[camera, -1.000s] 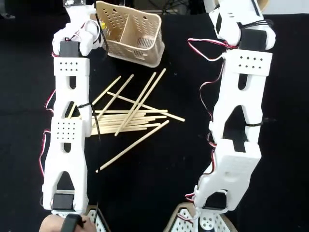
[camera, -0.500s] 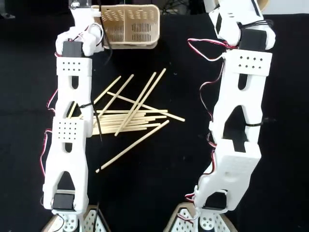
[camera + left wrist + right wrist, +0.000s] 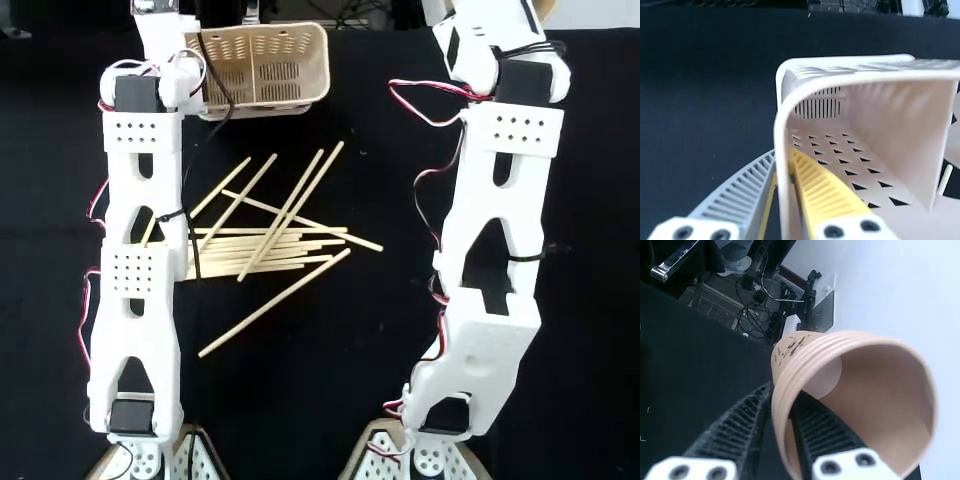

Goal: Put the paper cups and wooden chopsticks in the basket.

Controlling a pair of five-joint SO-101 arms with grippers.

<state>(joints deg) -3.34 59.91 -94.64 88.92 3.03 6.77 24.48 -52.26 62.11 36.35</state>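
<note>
The beige perforated basket [image 3: 262, 68] is at the table's back left. My left gripper [image 3: 196, 78] is shut on the basket's wall [image 3: 781, 150], with the yellow finger [image 3: 815, 185] inside and the grey finger [image 3: 742, 187] outside. Several wooden chopsticks [image 3: 268, 238] lie in a loose pile on the black cloth between the arms, one more [image 3: 275, 302] slanting toward the front. My right gripper [image 3: 779, 400] is shut on the rim of a stack of paper cups [image 3: 860, 400], held high at the back right; a sliver of the cups [image 3: 546, 8] shows at the high view's upper edge.
Both white arms stretch from the front edge toward the back, the left arm [image 3: 140, 280] beside the chopstick pile, the right arm [image 3: 495, 250] well apart from it. The black cloth [image 3: 370, 330] between the arms is bare in front of the pile. Cables and room clutter [image 3: 755, 315] lie beyond the table.
The left gripper has turned the basket from a slanted pose to one along the back edge and shifted it slightly left. The right arm and the chopsticks have not moved.
</note>
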